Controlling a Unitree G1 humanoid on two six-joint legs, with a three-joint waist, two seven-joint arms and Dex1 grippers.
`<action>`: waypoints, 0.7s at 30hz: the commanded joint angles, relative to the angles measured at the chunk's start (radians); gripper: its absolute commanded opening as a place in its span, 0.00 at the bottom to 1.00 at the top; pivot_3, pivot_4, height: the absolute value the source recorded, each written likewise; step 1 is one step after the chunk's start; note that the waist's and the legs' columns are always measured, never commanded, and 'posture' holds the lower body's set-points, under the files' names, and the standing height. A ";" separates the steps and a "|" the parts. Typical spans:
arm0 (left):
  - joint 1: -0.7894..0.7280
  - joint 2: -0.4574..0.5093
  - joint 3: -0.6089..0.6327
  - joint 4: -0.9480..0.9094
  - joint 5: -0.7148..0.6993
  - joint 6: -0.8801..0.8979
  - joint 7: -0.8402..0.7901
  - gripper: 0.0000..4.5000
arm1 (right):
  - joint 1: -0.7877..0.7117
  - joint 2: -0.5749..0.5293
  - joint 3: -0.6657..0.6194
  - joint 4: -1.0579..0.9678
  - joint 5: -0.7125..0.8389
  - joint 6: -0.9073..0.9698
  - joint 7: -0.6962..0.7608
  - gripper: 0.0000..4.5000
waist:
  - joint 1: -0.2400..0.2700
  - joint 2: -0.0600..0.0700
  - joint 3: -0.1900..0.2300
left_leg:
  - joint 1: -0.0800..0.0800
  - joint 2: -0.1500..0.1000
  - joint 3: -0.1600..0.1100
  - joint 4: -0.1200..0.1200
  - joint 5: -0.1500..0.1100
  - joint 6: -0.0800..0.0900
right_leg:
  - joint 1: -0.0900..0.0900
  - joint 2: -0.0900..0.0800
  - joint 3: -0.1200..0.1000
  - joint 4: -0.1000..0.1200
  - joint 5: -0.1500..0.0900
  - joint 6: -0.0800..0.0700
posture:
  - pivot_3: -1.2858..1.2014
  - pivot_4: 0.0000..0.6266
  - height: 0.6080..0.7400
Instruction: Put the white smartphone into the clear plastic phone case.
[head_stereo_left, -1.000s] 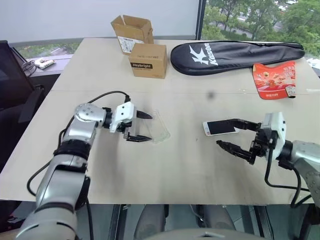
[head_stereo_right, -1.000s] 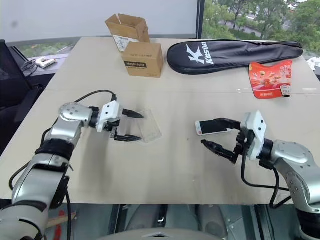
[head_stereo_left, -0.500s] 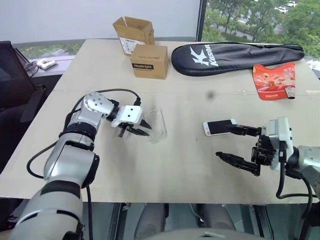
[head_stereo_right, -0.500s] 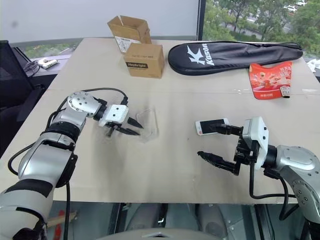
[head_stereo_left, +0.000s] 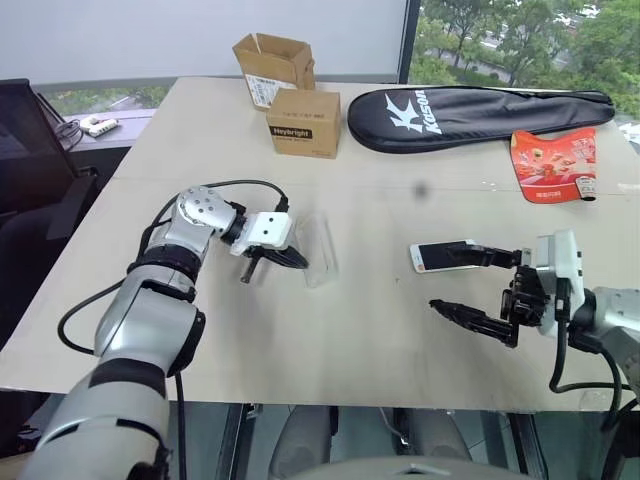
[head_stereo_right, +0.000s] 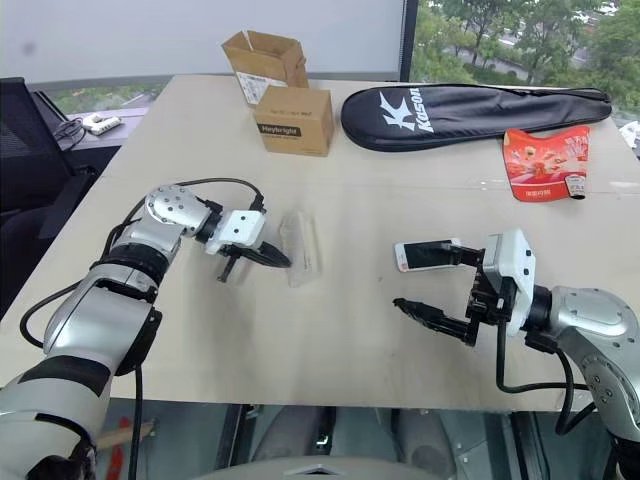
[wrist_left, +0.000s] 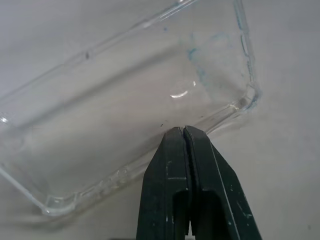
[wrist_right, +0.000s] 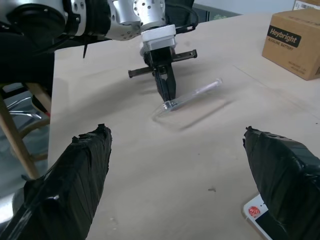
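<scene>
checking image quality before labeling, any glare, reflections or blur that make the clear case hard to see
Left wrist view: the clear plastic phone case is sharp, one small glint on its floor, rim edges catching light. Eye views: the case nearly blends into the table, showing as faint highlights. Right wrist view: the right gripper's fingers are soft and close, the case a thin bright edge.

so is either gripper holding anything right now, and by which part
The left gripper is shut on nothing, beside the clear plastic phone case's long side rim near a corner. The right gripper is open and holds nothing.
</scene>
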 joint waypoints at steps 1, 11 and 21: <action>0.044 0.001 -0.015 -0.165 -0.143 0.115 -0.005 0.01 | -0.020 0.008 0.003 -0.010 -0.002 -0.030 -0.007 1.00 | -0.001 -0.001 0.000 | 0.000 0.000 0.000 0.000 0.000 0.000 | 0.000 0.000 0.000 0.000 0.000 0.000 | 0.52 0.24 1.00; 0.224 0.010 0.117 -0.558 -0.224 0.355 0.020 0.01 | -0.038 0.032 0.039 -0.001 -0.029 -0.055 -0.023 1.00 | -0.013 -0.001 0.001 | 0.000 0.001 0.000 0.000 0.000 0.000 | -0.001 0.001 0.000 0.001 0.000 0.000 | 0.52 0.24 1.00; 0.266 0.230 0.039 -0.675 -0.271 0.401 -0.005 0.13 | -0.039 0.049 0.063 0.007 -0.044 -0.079 -0.035 1.00 | -0.008 -0.001 0.001 | 0.000 0.005 0.000 0.000 0.000 0.000 | -0.001 0.002 0.000 0.001 0.000 0.000 | 0.52 0.24 1.00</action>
